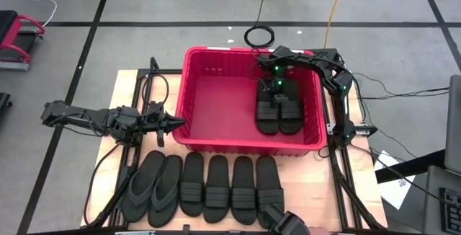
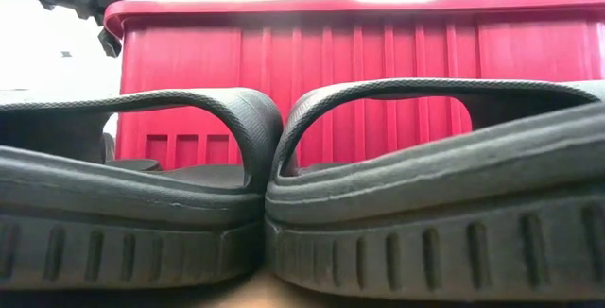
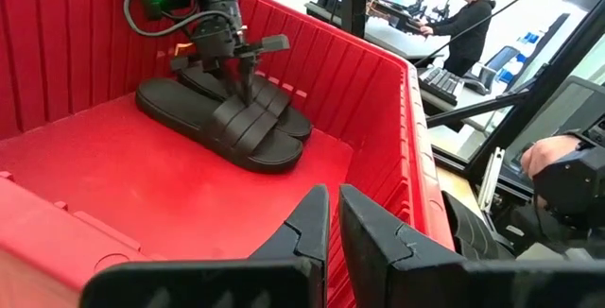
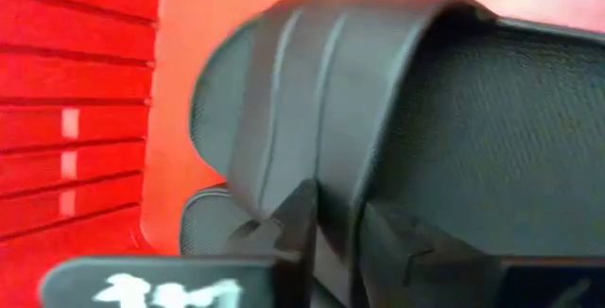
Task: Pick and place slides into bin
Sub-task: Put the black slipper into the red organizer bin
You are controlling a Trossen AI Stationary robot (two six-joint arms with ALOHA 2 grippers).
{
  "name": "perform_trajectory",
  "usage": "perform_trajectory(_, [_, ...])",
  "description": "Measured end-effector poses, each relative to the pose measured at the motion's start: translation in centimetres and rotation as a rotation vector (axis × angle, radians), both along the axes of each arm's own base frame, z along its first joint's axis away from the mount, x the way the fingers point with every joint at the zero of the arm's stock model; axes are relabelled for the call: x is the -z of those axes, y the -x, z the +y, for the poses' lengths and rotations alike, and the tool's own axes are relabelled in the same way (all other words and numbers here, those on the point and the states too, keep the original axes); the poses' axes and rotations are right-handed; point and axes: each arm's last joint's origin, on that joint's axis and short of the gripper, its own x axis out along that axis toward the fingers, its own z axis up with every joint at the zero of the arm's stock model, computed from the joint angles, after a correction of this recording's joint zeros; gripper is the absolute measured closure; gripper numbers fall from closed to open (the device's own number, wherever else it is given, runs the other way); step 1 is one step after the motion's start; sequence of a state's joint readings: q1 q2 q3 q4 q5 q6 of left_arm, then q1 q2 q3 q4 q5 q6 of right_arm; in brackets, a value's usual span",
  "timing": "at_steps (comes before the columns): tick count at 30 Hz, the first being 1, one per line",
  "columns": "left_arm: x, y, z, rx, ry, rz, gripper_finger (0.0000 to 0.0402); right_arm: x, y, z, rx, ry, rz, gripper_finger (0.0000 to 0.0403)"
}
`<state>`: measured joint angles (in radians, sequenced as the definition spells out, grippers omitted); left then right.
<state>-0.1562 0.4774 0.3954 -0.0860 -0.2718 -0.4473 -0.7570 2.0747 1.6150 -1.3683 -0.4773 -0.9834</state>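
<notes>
The large red rectangular plastic crate with slotted walls (image 1: 216, 98) sits at the middle of the table. Inside it, toward its right wall, two matte black rubber band-strap slides (image 1: 279, 109) lie side by side. The right gripper (image 3: 248, 62) reaches down into the crate over this pair; its dark fingers (image 4: 301, 215) straddle the ribbed strap of one slide (image 4: 312, 91) with only a narrow gap between them, and whether they pinch the strap or have just let go I cannot tell.

The left gripper (image 1: 175, 123) waits just outside the crate's left wall, its fingers (image 3: 307, 223) drawn nearly together on nothing.

Six more black rubber sandals (image 1: 209, 184) lie in a row on the table in front of the crate, the two leftmost being thong flip-flops (image 1: 153, 188).
</notes>
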Motion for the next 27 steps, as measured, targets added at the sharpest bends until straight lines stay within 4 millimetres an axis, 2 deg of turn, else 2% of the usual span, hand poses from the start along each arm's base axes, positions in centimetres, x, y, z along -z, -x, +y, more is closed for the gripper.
perform_trajectory(7, [0.0, 0.0, 0.0, -0.001, 0.001, 0.0, 0.0376, -0.9, -0.1, -0.3, 0.091, 0.069, 0.036, 0.0306])
perform_trajectory(12, [0.0, 0.0, 0.0, 0.0, -0.003, 0.001, 0.0376, -3.3, 0.3, -0.4, 0.143, 0.231, 0.044, 0.0291])
perform_trajectory(16, [0.0, 0.0, 0.0, 0.0, -0.003, 0.001, 0.0376, -6.8, 0.9, 0.3, 0.188, 0.32, -0.041, 0.029])
perform_trajectory(21, [0.0, 0.0, 0.0, 0.006, 0.0, 0.0, 0.0376, -11.5, 2.0, 2.5, 0.206, 0.408, -0.171, 0.029])
perform_trajectory(24, [0.0, 0.0, 0.0, 0.008, 0.0, 0.0, 0.0376, -14.8, 2.5, 4.7, 0.29, 0.458, -0.271, 0.0301])
perform_trajectory(27, [0.0, 0.0, 0.0, 0.007, 0.0, 0.001, 0.0376, -18.4, 2.9, 8.3, 0.284, 0.483, -0.432, 0.0328])
